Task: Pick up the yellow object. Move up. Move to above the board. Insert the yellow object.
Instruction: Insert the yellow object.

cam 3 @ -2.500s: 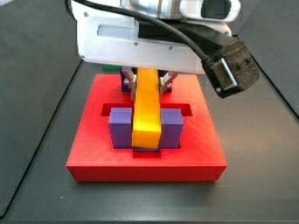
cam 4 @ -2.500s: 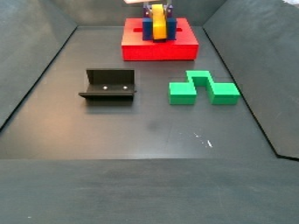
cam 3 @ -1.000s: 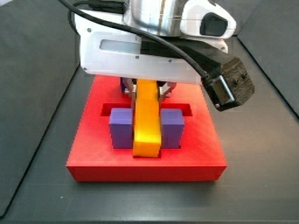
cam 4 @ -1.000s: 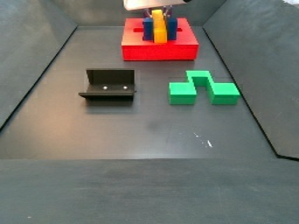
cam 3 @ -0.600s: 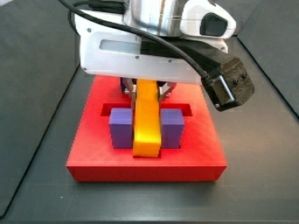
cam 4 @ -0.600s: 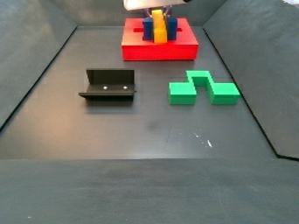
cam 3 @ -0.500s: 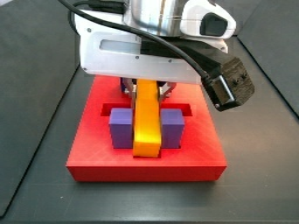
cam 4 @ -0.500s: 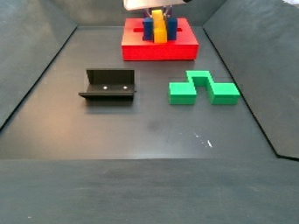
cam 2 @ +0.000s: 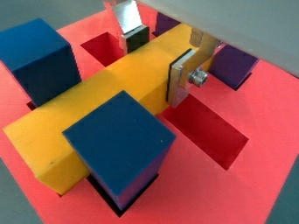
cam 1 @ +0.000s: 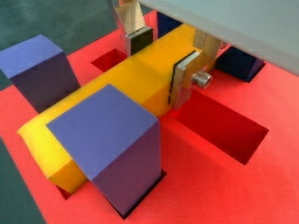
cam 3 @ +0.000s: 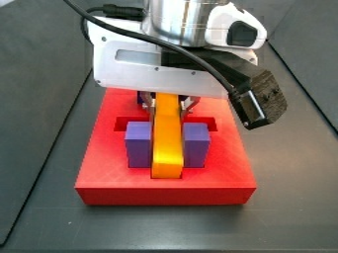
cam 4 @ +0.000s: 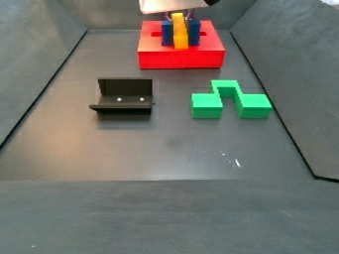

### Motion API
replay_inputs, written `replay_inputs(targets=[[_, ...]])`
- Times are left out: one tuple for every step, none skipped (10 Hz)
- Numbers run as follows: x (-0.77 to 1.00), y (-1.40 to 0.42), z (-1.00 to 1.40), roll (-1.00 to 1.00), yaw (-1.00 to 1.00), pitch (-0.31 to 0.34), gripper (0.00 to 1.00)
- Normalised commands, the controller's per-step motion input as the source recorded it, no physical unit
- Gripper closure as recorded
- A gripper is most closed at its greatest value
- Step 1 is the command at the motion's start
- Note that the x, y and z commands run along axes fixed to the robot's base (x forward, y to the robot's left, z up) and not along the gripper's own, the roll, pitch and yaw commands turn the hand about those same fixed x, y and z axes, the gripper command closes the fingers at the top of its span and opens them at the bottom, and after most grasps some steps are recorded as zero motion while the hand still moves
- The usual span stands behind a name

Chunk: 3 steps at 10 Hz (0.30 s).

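The long yellow-orange bar (cam 3: 166,138) lies flat between purple posts on the red square board (cam 3: 106,183), the gripper (cam 1: 163,59) clamped across it

A matte dark grey floor (cam 4: 159,149) fills a side view, bounded by dark grey panel walls (cam 4: 38,69) that rise at both sides and the back. Soft overhead light leaves a faint sheen and shows small white scuffs (cam 4: 233,159). At the far end hangs the gripper (cam 4: 177,22), clamped on the yellow object (cam 4: 177,36).
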Motion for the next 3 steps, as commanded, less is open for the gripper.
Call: replay_inputs(targets=[[0.09,-0.02,-0.33,0.06,0.00,-0.051,1.00],[0.00,0.00,-0.16,0.08,0.00,-0.009,1.00],[0.00,0.00,0.00,0.00,0.00,0.000,1.00]])
